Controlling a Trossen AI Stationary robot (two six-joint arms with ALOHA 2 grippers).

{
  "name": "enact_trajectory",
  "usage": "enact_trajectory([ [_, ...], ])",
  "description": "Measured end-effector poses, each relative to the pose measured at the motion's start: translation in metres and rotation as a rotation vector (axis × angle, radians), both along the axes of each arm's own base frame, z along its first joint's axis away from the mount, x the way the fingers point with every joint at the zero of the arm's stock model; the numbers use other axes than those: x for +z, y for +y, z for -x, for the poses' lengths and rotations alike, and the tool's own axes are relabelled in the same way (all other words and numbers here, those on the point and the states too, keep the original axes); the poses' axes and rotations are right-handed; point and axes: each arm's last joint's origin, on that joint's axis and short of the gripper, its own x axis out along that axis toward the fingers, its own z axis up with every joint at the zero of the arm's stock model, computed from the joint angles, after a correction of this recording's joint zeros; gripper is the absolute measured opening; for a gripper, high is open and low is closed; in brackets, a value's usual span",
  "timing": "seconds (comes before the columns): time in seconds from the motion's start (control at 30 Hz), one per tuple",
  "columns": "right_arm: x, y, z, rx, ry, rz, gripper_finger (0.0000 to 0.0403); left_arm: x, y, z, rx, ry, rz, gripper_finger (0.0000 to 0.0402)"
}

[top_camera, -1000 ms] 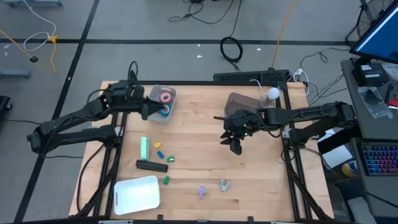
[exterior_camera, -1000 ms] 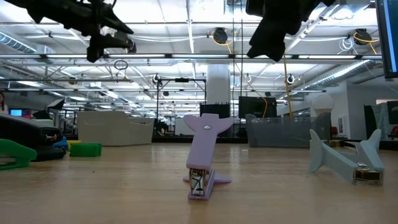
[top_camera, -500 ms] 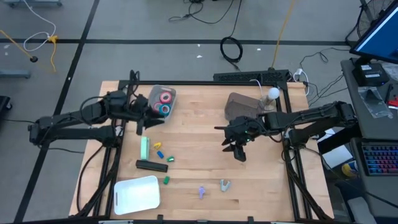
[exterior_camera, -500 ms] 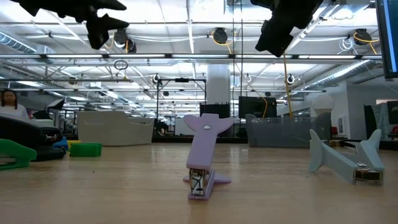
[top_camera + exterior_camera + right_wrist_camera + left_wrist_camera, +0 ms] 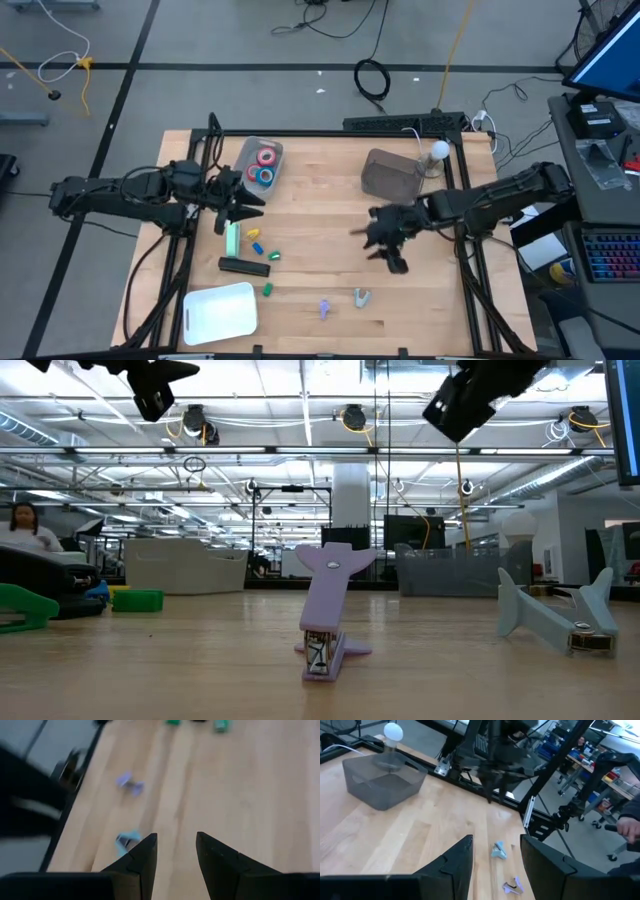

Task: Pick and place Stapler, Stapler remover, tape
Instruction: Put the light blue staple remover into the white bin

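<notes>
The left gripper (image 5: 240, 205) is hovering over the left half of the desk (image 5: 320, 200), just beside the upper end of the green stapler (image 5: 232, 237); the black stapler (image 5: 244, 265) is lying nearer the front edge, close to the white tray (image 5: 220, 311) in the front-left corner. The tape (image 5: 265, 165), red and blue rolls, is sitting in a clear bin (image 5: 258, 166) near the back-left corner, a little way behind this gripper. Its fingers are spread apart with nothing between them (the left wrist view shows the desk with two removers on it through the gap).

The right gripper (image 5: 392, 258) is hanging over the right half of the desk, in front of the grey bin (image 5: 390, 176). The two removers, one purple (image 5: 325, 308) and one pale blue (image 5: 361, 296), are lying near the front edge, the blue one the nearer to this gripper. Its fingers (image 5: 137, 857) are likewise parted and empty, touching nothing.

In the low view both arms are cut off by the picture's top, and the black stapler is only partly showing at the left border. The right wrist view is blurred, so the removers are showing there as coloured smudges.
</notes>
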Motion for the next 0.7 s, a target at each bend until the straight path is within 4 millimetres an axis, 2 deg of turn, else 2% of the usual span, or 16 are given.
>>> enact_trajectory([
  [0.2,-0.001,0.027,0.009,0.203,-0.040,0.100,0.0128,0.000,-0.001,0.000,-0.002,0.000,-0.008,0.0168],
  [0.37,-0.001,0.034,0.011,0.193,-0.048,0.124,0.0128,-0.002,-0.001,0.000,-0.002,0.000,-0.010,0.0168],
  [0.53,-0.003,0.040,0.012,0.189,-0.034,0.102,0.0128,-0.018,-0.001,0.004,0.004,-0.005,0.021,0.0168],
  [0.7,-0.017,0.052,0.007,0.230,0.019,0.121,0.0128,-0.032,-0.002,0.012,-0.020,-0.077,0.039,0.0168],
])
